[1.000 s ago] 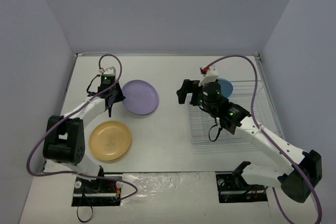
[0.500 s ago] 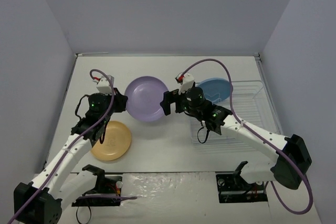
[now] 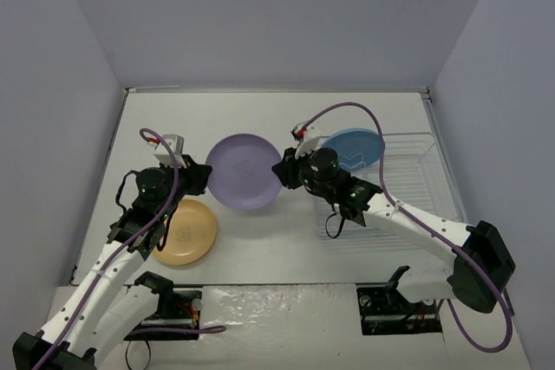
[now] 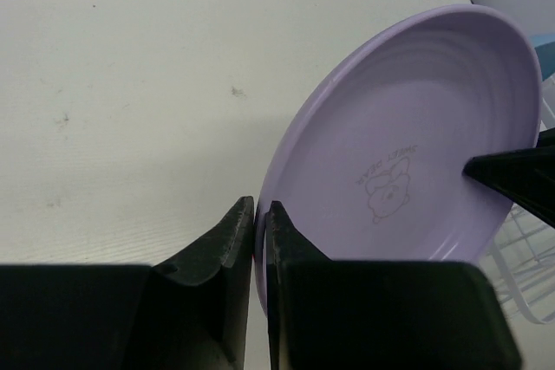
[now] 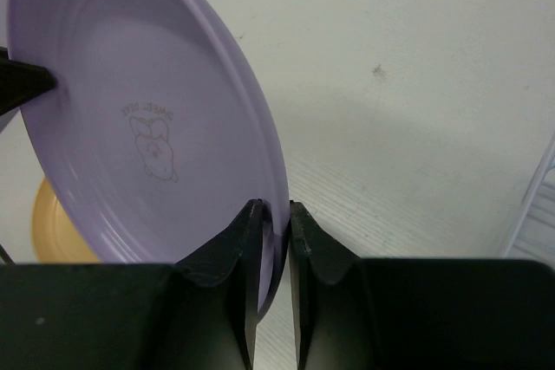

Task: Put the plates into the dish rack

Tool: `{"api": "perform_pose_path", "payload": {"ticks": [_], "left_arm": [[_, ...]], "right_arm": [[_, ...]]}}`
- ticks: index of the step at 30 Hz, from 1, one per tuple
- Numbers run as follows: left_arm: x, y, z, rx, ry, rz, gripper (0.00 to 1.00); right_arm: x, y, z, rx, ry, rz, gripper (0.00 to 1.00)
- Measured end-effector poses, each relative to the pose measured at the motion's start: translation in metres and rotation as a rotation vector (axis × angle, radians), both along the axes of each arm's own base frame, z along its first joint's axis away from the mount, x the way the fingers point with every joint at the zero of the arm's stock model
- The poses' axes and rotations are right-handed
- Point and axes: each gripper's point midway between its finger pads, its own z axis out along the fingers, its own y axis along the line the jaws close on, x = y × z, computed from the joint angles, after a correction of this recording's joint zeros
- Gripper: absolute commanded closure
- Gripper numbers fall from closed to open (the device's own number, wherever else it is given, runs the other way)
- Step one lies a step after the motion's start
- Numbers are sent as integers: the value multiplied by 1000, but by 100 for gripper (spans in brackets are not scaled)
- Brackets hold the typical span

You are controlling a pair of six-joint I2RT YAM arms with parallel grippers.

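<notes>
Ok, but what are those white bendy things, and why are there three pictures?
They are two robot arms, a left arm and a right arm, bolted to a white table. One picture looks down from above. The other two come from small cameras on each arm's wrist, so you see its black pinching tool up close. The left tool and the right tool each pinch one edge of the purple plate, holding it tilted off the table. A yellow plate lies flat near the left arm. A blue plate rests at the far end of the clear rack.
</notes>
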Motion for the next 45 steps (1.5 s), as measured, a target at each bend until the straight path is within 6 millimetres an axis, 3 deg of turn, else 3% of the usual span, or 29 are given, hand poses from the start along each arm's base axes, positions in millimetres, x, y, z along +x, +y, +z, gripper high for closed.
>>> {"api": "perform_pose_path", "payload": {"ticks": [1, 3, 5, 6, 10, 13, 18, 23, 29, 35, 40, 45], "left_arm": [[-1, 1, 0, 1, 0, 2, 80], [-1, 2, -4, 9, 13, 9, 27], [-1, -1, -5, 0, 23, -2, 8], [-2, -2, -6, -4, 28, -7, 4], [-2, -3, -7, -8, 39, -12, 3], [0, -1, -4, -6, 35, 3, 3], [5, 8, -8, 16, 64, 65, 3], [11, 19, -17, 33, 102, 134, 3], [9, 41, -23, 51, 158, 255, 3], [2, 62, -20, 54, 225, 379, 3], [-20, 85, -37, 76, 338, 513, 3], [-45, 107, -55, 87, 407, 632, 3]], "right_arm": [[0, 0, 1, 10, 0, 0, 100], [-1, 1, 10, 32, -21, 5, 100], [-2, -2, 18, 25, -57, 11, 100], [-2, -4, 20, 14, -75, 13, 100], [4, -17, 28, -78, -170, 3, 100], [14, -35, 46, -208, -284, -31, 100], [24, -72, 117, -432, -506, -90, 100], [6, -112, 205, -683, -774, -46, 100], [-25, -142, 246, -983, -901, 176, 100], [-28, -148, 233, -1231, -873, 407, 100], [-13, -154, 174, -1406, -763, 552, 100], [7, -189, 127, -1492, -631, 603, 100]]}}
